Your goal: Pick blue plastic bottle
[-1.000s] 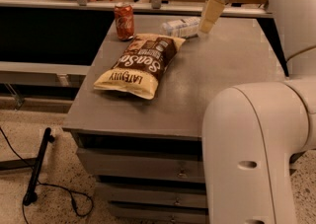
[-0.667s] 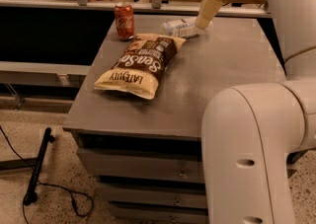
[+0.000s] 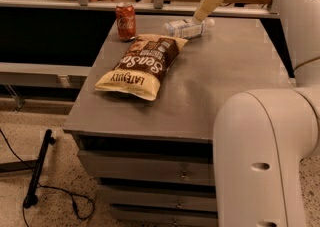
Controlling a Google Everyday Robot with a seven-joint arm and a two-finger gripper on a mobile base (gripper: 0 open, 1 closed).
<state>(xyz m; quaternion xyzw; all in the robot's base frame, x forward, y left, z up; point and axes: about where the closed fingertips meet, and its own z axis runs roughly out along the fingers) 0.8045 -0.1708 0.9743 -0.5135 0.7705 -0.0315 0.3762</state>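
One raised downward view, seemingly behind arm (image 3: 260, 161), end effector (image 3: 200, 17) far top

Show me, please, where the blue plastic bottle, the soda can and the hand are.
blue plastic bottle (image 3: 184, 29): camera view, middle of its label.
soda can (image 3: 125, 21): camera view, middle of its side.
hand (image 3: 201, 16): camera view, its lower tip, over the bottle's cap end.

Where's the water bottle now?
The blue plastic bottle lies on its side near the far edge of the table, right of the red soda can, behind the chip bag; the gripper is at its right end.
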